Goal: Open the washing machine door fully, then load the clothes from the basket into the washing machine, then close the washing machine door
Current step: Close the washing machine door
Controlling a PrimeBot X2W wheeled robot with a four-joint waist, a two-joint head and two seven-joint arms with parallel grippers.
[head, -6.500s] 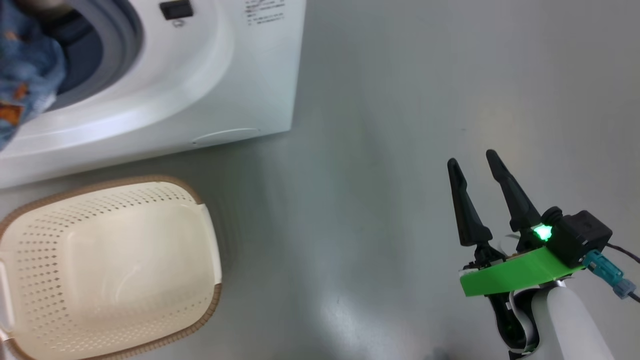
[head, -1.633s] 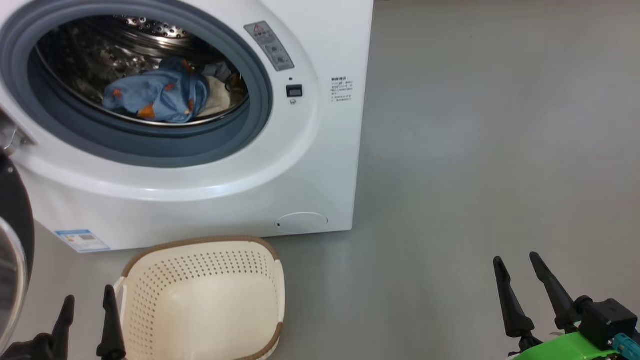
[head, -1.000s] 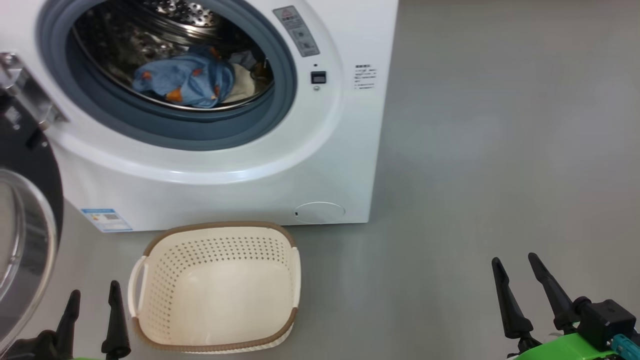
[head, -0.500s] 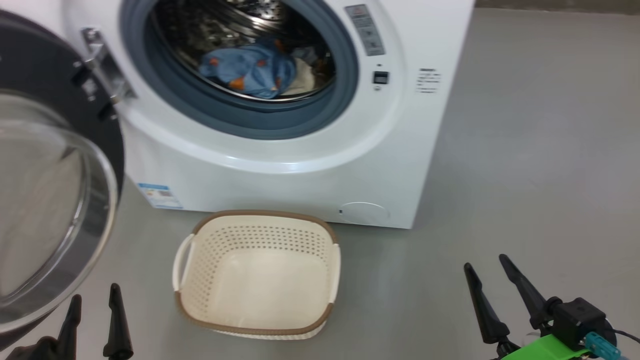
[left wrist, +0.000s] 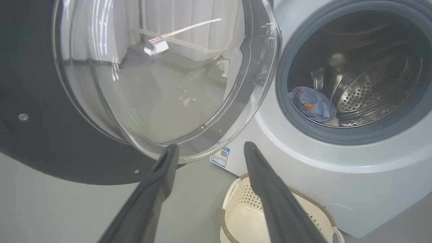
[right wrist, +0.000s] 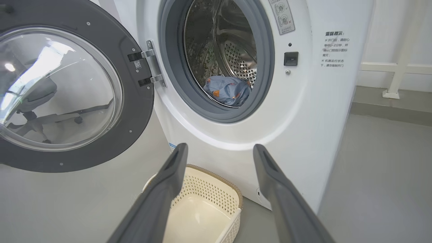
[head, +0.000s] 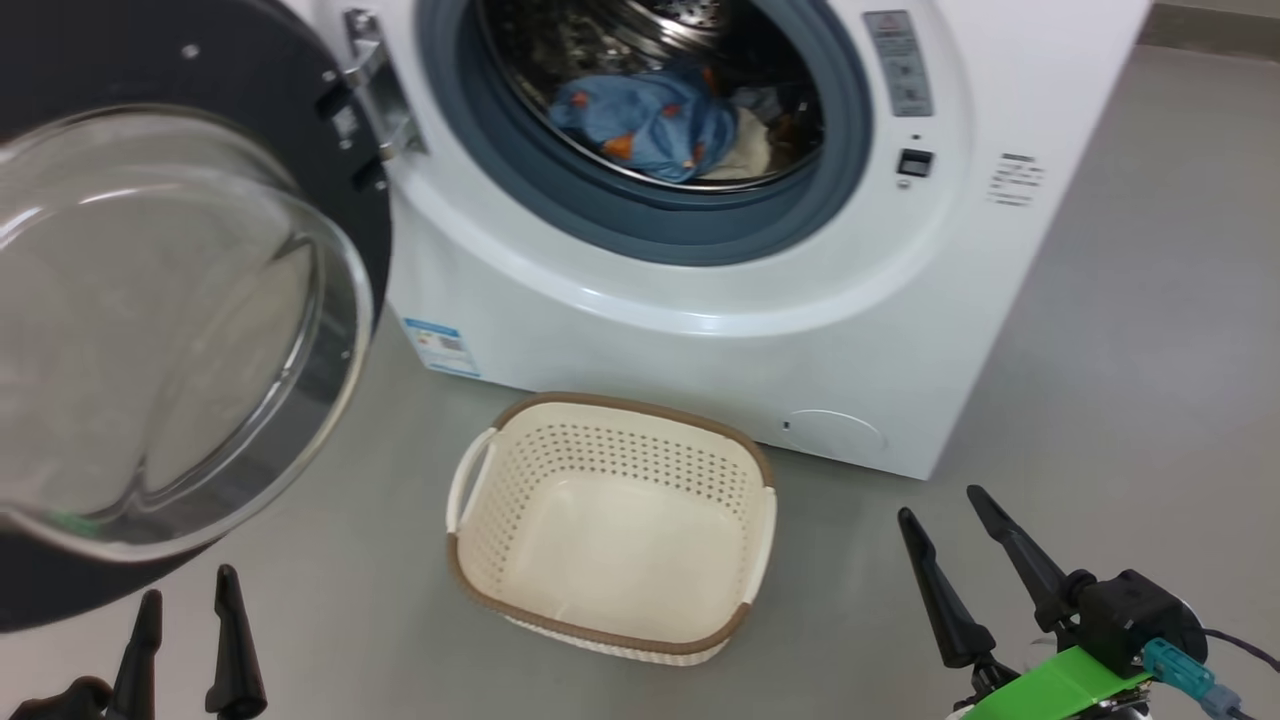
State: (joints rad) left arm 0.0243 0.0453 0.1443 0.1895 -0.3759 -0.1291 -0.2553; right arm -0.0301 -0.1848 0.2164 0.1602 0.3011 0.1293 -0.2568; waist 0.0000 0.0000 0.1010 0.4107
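Observation:
The white washing machine (head: 700, 330) stands ahead with its round door (head: 250, 90) swung wide to the left, glass bowl (head: 150, 320) bulging toward me. Inside the steel drum lie the clothes (head: 650, 120), a light blue garment over a cream one. The cream basket (head: 610, 525) sits on the floor before the machine with nothing in it. My left gripper (head: 185, 610) is open at the lower left, below the door. My right gripper (head: 940, 510) is open at the lower right, beside the basket. In the wrist views the door (left wrist: 33, 135) (right wrist: 135, 101), clothes (left wrist: 312, 108) (right wrist: 227, 94) and basket (left wrist: 236, 216) (right wrist: 202, 202) lie beyond open fingers.
Grey floor (head: 1150, 350) spreads to the right of the machine. A white frame (right wrist: 398, 67) stands against the wall at the far right. The open door overhangs the floor at the left, just above my left gripper.
The camera has swung left, so machine and basket slid right in the picture and the open door came into view. Both grippers are now open and low.

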